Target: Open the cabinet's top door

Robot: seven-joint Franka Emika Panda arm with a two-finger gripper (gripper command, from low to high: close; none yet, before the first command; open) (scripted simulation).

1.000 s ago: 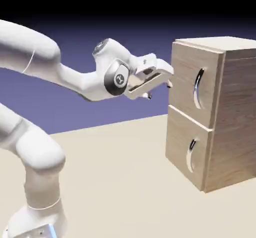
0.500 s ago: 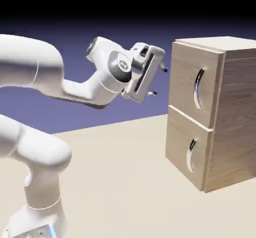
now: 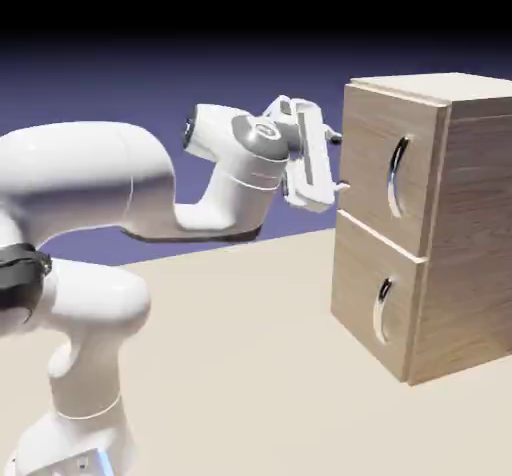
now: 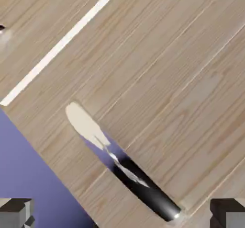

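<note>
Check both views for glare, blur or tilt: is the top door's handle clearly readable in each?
Exterior view: sharp and evenly lit; the top door shows its handle with a bright highlight, and the gripper is close in front. Hand view: rolled diagonally, the handle half glare-white, half dark, edges slightly soft.

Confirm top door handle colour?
The handle is shiny silver with dark reflections, on the light wood-grain top door. Hand view shows it best.
</note>
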